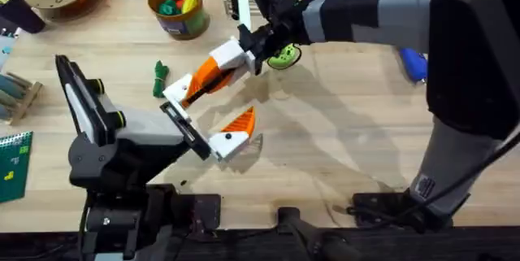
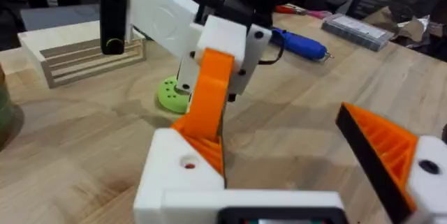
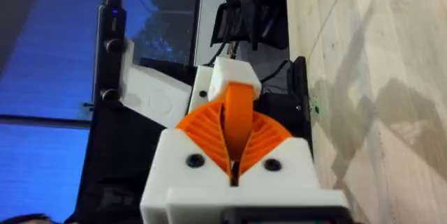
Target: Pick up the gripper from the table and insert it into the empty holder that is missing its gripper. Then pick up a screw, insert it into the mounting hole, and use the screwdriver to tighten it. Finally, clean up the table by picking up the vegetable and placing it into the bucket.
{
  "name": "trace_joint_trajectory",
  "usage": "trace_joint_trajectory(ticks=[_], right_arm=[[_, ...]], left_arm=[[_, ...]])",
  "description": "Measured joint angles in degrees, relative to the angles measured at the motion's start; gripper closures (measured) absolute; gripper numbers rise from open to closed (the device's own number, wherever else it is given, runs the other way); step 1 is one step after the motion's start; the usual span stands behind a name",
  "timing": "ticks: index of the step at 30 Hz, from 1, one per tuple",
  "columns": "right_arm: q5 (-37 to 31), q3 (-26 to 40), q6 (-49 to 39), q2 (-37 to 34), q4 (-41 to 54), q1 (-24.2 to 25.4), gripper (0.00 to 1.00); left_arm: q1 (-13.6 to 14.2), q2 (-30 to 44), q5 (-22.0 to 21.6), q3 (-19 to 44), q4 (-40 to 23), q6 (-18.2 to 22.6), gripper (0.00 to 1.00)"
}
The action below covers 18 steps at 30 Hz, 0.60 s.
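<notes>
The right gripper point(image 1: 213, 72) clamped the ribbed orange wedge point(image 1: 205, 75) against the white angular holder point(image 1: 178, 90) of the left gripper point(image 1: 207, 116), whose fingers stood apart above the pale wooden table point(image 1: 325, 131).

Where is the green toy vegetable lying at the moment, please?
In the overhead view, the vegetable lies on the table left of centre, below the bucket.
</notes>
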State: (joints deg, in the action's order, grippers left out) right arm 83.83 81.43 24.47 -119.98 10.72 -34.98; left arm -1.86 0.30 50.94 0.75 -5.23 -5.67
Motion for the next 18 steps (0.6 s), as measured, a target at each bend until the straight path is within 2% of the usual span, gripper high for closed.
trace_joint_trajectory(ticks=[5,18], right_arm=[[-0.02,0.0,0.0,0.0,-0.02,-0.22,0.867],[0.02,0.0,-0.02,0.0,-0.04,-0.37,0.834]], left_arm=[[0.01,0.0,0.09,0.0,0.0,0.0,0.029],[0.01,0.0,0.45,0.0,-0.02,0.02,0.027]])
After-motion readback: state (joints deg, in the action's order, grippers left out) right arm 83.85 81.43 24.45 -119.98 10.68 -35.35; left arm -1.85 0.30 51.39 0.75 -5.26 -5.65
